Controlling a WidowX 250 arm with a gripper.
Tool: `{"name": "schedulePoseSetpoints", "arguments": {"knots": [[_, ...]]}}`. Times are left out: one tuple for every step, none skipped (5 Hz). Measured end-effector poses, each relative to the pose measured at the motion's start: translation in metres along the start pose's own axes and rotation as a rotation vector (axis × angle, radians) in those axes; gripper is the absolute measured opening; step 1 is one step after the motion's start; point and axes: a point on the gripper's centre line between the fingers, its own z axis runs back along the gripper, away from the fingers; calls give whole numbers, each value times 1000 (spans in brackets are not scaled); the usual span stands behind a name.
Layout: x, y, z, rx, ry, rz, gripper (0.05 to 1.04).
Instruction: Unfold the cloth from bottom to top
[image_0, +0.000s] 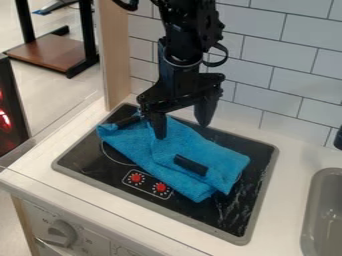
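The blue cloth (180, 155) lies folded and rumpled across the black stovetop, running from its upper left toward its lower right. A dark strip crosses the cloth near its right part, and another dark piece shows at its upper left corner. Above the cloth's upper part hangs the black gripper (182, 122), pointing down. Its fingers are spread apart, one over the cloth and the other by the cloth's back edge, with nothing visible held between them.
Two red knobs (148, 182) sit at the front of the stovetop (230, 220). A grey sink (324, 215) is at the right. Behind the counter (284, 192) stands a white tiled wall (267, 75), with a wooden post (115, 55) at the left.
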Motion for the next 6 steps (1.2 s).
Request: {"name": "schedulePoseSetpoints", "arguments": {"knots": [[-5,4,-6,23,17,1,999],[-8,7,-9,34,11,60,999],[-9,6,-8,36,2,115,999],[-10,6,-14,49,5,142,999],[-14,6,-24,68,17,173,999],[-18,7,-35,85,31,187,999]]}}
